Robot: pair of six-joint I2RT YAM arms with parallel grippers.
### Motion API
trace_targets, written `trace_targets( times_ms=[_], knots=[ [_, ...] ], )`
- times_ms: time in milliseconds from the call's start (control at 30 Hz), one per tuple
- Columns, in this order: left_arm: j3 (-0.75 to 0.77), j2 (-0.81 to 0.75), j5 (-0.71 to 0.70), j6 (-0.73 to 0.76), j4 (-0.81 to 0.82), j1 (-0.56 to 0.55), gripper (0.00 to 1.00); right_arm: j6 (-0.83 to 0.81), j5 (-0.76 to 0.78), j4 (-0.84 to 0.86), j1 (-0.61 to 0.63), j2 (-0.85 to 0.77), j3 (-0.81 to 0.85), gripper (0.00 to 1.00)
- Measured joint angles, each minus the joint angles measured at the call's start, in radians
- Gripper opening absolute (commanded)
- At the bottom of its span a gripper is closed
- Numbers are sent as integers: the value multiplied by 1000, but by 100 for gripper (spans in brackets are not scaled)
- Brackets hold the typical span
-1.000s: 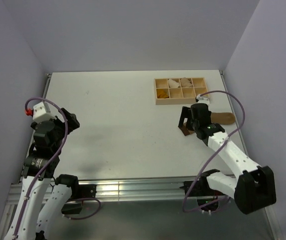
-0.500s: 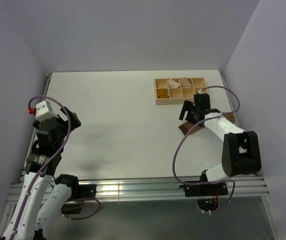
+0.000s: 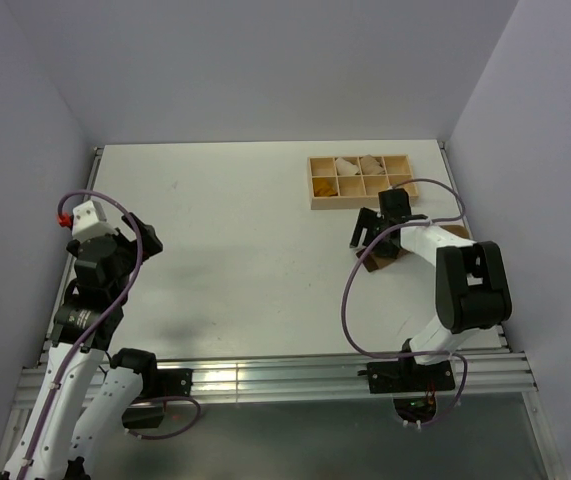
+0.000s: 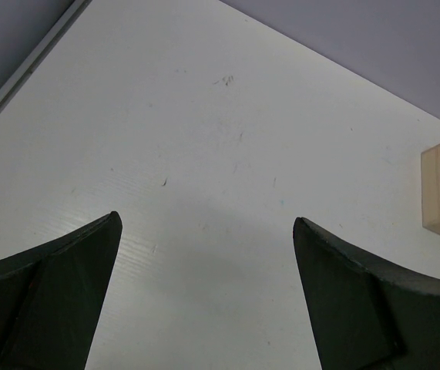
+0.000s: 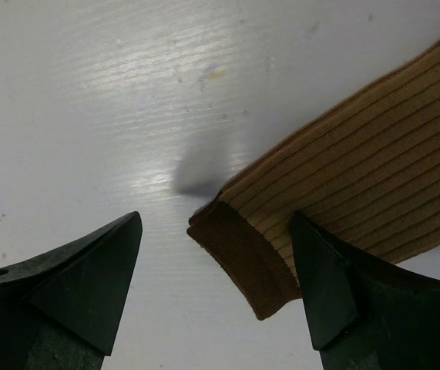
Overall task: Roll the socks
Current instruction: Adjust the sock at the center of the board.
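The tan-brown sock [image 5: 374,169] lies flat on the table [image 3: 235,210], toward 3 o'clock from the table's middle in the top view. It is on the near side of the wooden tray [image 3: 312,183], which sits at about 1 o'clock. The right gripper [image 5: 216,221] hangs low over the sock's dark cuff [image 5: 246,258] with its jaws spread and nothing clamped. In its wrist view the cuff's corner falls between the two fingers, one at 8 o'clock and one at 4 o'clock. That straddle looks chosen: the open end is the natural place to pinch a sock and start a roll, so the first step seems to be in hand with no rolling done yet. The left gripper [image 4: 204,223] is parked at 9 o'clock, jaws wide over bare table, probably to leave the working side free. The second sock cannot be made out for certain; a mustard patch [image 3: 322,186] in one tray compartment is too small to call.
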Motion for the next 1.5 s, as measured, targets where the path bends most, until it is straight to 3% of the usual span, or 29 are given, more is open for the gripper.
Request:
trace_targets(
  times_ms=[200, 467, 833, 1000, 1300, 1500],
  knots=[
    [0, -1, -12, 0, 0, -4, 99, 24, 0, 2, 95, 26, 24, 84],
    [0, -14, -25, 0, -1, -7, 99, 87, -26, 18, 388, 116, 117, 83],
    [0, -23, -37, 0, -1, -9, 100, 64, -119, -61, 792, 389, 484, 84],
    [0, -23, -40, 0, -1, -9, 99, -19, -130, -172, 905, 406, 584, 84],
    [0, -21, -43, 0, -1, -9, 100, -111, 20, -262, 867, 204, 608, 82],
    [0, -20, -43, 0, -1, -9, 99, -102, 85, -204, 628, 108, 509, 79]
  ],
)
